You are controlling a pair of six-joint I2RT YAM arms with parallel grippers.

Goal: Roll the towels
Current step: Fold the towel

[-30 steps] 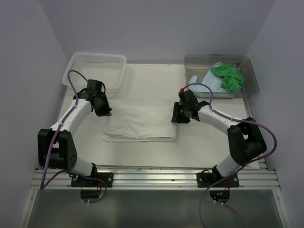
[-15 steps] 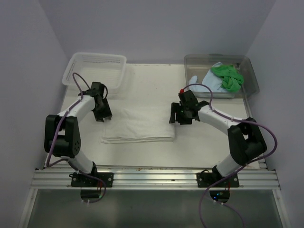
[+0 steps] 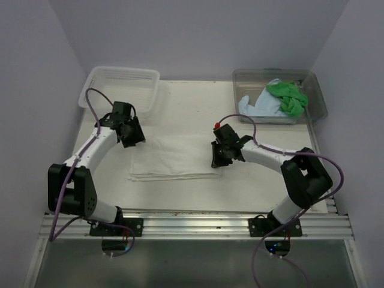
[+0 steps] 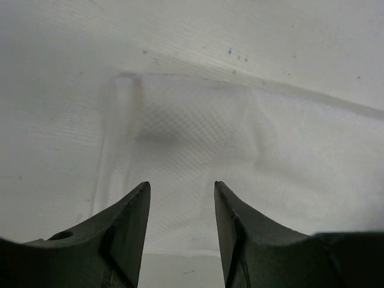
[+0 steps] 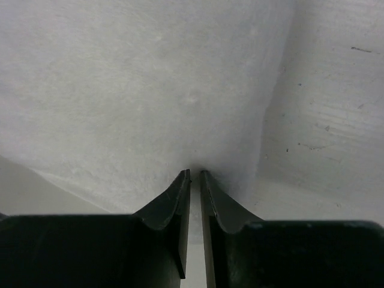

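Lying flat — waffle-textured white towel (image 3: pixel 174 157)

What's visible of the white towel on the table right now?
The white towel is soft, finely textured cloth, folded into a flat layered rectangle, wider than deep, lying on the table between the arms. Its near edge shows stacked layers. The left hand hovers open over its far-left corner. The right hand, nearly closed, is over the cloth near its right edge.
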